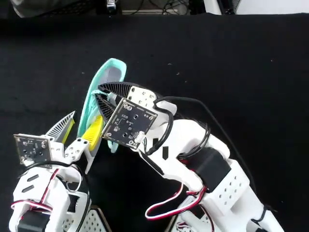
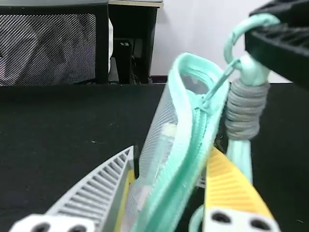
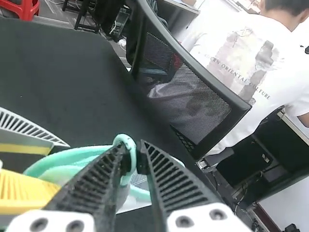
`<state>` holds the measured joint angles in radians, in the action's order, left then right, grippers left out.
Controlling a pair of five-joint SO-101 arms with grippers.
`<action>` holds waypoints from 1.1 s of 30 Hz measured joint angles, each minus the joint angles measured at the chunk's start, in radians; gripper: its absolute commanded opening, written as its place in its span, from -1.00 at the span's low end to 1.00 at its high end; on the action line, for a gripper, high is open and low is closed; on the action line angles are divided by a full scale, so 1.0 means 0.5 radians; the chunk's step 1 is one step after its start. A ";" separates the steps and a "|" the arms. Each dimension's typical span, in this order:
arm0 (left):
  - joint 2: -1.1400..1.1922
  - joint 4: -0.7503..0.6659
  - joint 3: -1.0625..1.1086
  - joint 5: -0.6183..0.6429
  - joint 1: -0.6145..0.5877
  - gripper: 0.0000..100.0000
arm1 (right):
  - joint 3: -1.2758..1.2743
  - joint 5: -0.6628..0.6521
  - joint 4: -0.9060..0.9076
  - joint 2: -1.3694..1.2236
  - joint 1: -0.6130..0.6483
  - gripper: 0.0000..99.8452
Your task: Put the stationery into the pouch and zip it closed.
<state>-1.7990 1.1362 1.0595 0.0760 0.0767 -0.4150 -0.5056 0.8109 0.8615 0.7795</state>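
Mesh sides and mint-green edging mark the pouch (image 1: 112, 72), which stands on its long edge on the black worktop (image 1: 217, 58). Its near end is hidden from the high view, behind both arms.

The left end effector (image 1: 87, 117) is open around the pouch's lower part, with the grey finger by one mesh face and the yellow finger by the other. From the left wrist view the pouch (image 2: 161, 123) fills the gap between those fingers, and its bottom is cut off by the frame edge.

The right end effector (image 3: 134, 146), with black ribbed fingers, is pinched shut on the zip pull ring (image 3: 123, 140). Only an arc of the ring shows above the fingertips. In the left wrist view the ring (image 2: 235, 35) disappears under the same black fingers, and a grey binding (image 2: 244, 108) is wound around the cord below it.

A pale shape (image 2: 169, 131) shows through the mesh, too blurred to name. How far the zip is drawn along the top edge cannot be told.
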 measured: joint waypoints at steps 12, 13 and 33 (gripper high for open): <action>0.000 -0.049 -0.077 0.000 0.135 -0.71 | 0.000 0.000 0.000 0.000 0.003 -0.98; 0.000 -0.089 -0.061 0.000 0.141 -0.75 | 0.000 0.000 0.000 0.000 0.003 -0.98; 0.000 -0.279 0.080 -0.169 0.172 -0.94 | -0.021 0.000 -0.074 -0.003 -0.071 -0.98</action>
<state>-1.7990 0.9966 1.0994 -0.0084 0.1626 -0.4258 -0.5056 0.7741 0.8600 0.7442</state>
